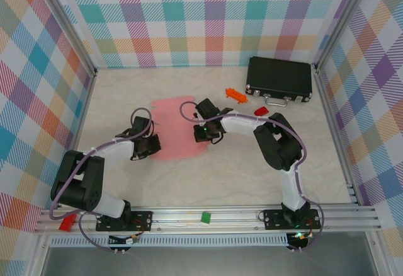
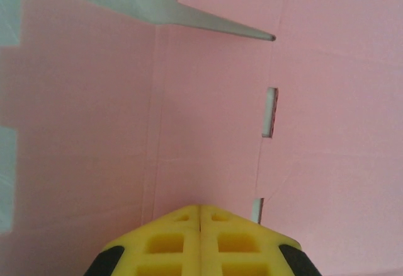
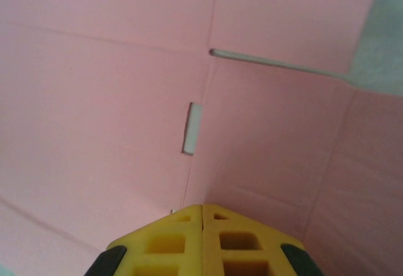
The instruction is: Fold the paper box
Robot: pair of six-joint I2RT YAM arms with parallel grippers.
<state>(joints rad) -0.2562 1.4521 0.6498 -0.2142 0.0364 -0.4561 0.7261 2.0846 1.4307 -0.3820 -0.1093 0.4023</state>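
The jaws cover both side edges of the paper box (image 1: 177, 125).

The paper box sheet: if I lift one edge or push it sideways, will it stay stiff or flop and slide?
Probably floppy: the paper box is a thin flat sheet, scored with creases and cut slots, so it should bend along those first. Likely light and apt to slide on the table when pushed.

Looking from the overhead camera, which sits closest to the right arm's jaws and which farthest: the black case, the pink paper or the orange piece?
1. pink paper, mid-table, directly beneath.
2. orange piece, a little behind, to the right.
3. black case, back right corner.
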